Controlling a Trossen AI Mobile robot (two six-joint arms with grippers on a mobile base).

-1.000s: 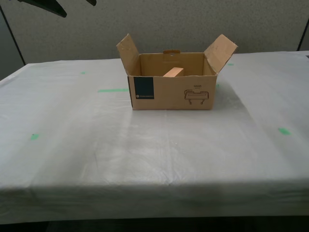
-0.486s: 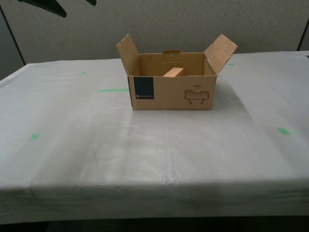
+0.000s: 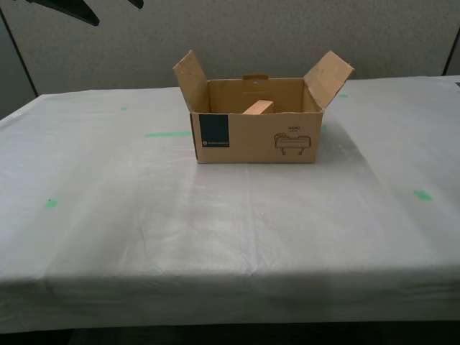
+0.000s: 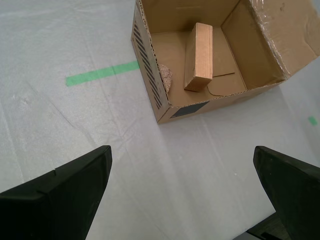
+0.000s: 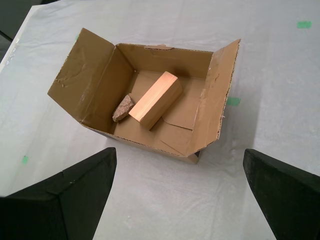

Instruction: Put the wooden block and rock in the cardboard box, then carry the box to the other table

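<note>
Box (image 5: 145, 100) holding block (image 5: 155, 100) and rock (image 5: 123, 108) sits beyond both grippers' released, empty jaws.

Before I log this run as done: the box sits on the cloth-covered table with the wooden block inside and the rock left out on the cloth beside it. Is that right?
Not quite. The rock is not out on the cloth; it lies inside the cardboard box, next to the wooden block, as both wrist views show. The rest holds: the box sits on the cloth-covered table with the block inside.
</note>
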